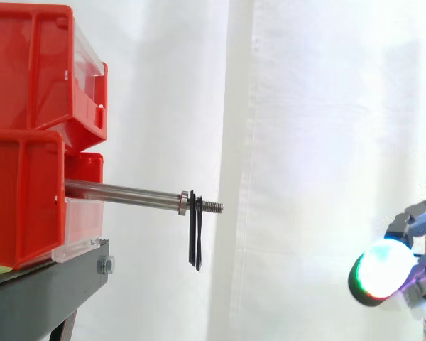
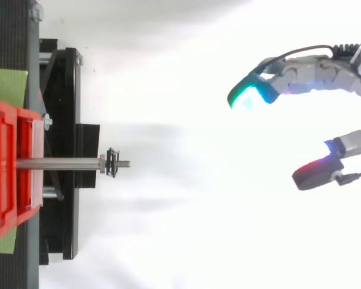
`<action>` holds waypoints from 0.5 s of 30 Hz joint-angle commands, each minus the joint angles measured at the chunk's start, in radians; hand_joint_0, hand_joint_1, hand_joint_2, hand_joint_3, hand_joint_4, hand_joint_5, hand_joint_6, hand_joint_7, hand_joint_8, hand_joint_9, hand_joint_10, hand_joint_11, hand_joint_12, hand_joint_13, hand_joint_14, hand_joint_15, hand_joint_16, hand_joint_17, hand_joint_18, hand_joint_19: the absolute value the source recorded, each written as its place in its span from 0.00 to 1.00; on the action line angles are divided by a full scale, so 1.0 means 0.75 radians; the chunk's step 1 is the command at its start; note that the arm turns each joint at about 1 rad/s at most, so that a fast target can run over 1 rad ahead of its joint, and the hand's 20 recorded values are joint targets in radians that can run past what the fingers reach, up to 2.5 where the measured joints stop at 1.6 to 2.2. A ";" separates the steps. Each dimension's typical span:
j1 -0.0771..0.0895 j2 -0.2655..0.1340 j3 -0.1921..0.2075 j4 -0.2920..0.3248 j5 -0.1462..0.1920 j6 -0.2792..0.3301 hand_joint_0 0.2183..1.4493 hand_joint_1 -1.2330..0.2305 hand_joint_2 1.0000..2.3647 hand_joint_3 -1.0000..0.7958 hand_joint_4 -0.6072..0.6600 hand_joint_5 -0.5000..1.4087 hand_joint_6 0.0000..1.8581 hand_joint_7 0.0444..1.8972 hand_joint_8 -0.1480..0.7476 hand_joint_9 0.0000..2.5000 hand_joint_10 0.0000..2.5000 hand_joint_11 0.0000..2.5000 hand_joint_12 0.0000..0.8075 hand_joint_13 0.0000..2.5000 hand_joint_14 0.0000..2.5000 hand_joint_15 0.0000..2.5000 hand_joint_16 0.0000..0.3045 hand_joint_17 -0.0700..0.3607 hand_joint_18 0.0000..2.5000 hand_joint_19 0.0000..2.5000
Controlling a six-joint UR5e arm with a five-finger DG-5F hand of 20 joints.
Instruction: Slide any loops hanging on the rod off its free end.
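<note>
The white curtain (image 1: 305, 106) fills the background. At the left edge of the side view, two red bins (image 1: 21, 71) are stacked one on the other on the dark stand (image 1: 50, 284). My robot hand (image 2: 313, 78) sits at the far right of both frames, low in the side view, well apart from everything else. Its fingers are spread wide and loosely relaxed with nothing between them. One pad (image 2: 246, 96) glows green and cyan in the top view. The metal rod (image 1: 121, 192) sticks out level from the lower bin toward the middle of the frame. The thin black loops (image 1: 195, 234) hang on it just past a metal collar (image 1: 183, 202), close to the threaded free end (image 1: 211, 207).
</note>
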 commanded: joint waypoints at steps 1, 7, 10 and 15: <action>0.003 -0.057 -0.008 0.097 -0.011 0.021 0.27 0.44 0.00 0.28 0.64 0.17 0.27 0.37 0.45 0.24 0.00 0.00 0.37 0.14 0.00 0.00 0.13 0.37 0.13 0.09; 0.001 -0.059 -0.008 0.144 -0.021 0.011 0.27 0.44 0.00 0.28 0.64 0.17 0.27 0.37 0.45 0.24 0.00 0.00 0.37 0.14 0.00 0.00 0.13 0.37 0.13 0.09; 0.001 -0.100 -0.008 0.169 -0.021 -0.034 0.27 0.44 0.00 0.28 0.64 0.17 0.27 0.37 0.45 0.24 0.00 0.00 0.37 0.14 0.00 0.00 0.13 0.37 0.13 0.09; 0.001 -0.190 -0.006 0.294 -0.054 -0.001 0.27 0.44 0.00 0.28 0.64 0.17 0.27 0.37 0.44 0.24 0.00 0.00 0.37 0.14 0.00 0.00 0.13 0.37 0.14 0.09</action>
